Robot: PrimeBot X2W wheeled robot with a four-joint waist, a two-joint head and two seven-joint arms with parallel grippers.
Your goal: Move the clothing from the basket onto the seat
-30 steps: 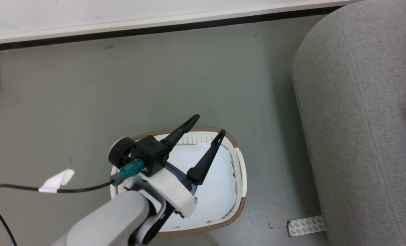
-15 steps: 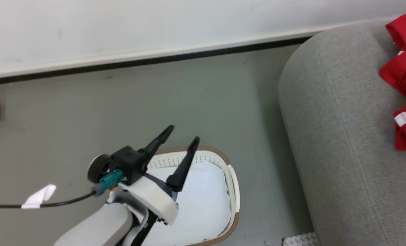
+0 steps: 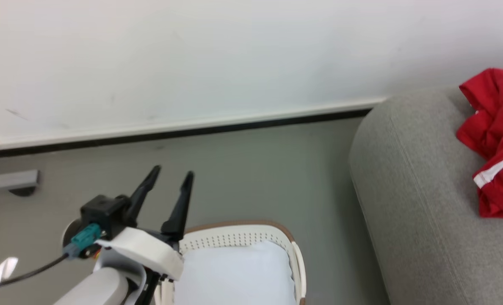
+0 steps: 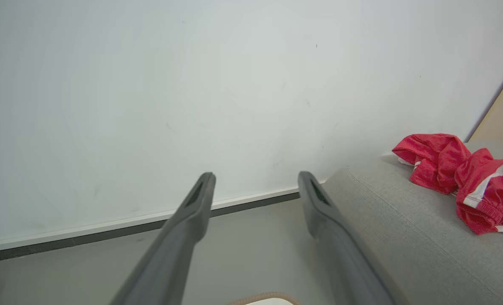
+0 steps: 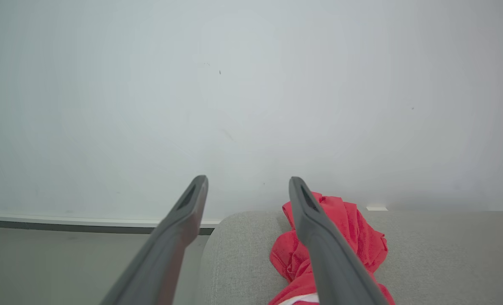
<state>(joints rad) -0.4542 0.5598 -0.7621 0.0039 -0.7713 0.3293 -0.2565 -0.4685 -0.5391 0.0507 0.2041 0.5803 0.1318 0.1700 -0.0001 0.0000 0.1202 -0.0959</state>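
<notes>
Clothing (image 3: 495,144): red, white-striped, in a crumpled heap on top of the seat (image 3: 412,203). No clear front or back to it. In the head view its long axis ran roughly from the wall end back toward me. The view's right edge cut it off, so I could not tell its full extent.

Surroundings: grey woven seat with a rounded edge, grey floor (image 3: 255,169), plain white wall (image 3: 192,63) with a pale skirting board (image 3: 192,127) over a dark strip. The basket (image 3: 243,235) stood on the floor left of the seat, holding a pale lining sheet (image 3: 234,275).

My left gripper (image 3: 171,172): fingers spread, nothing between them, raised by the basket's far left rim. The clothing lay well apart to its right.

My right gripper (image 5: 248,179): fingers spread and empty, pointing at the wall above the seat. The heap lay ahead and lower, partly hidden behind one finger (image 5: 319,237).
</notes>
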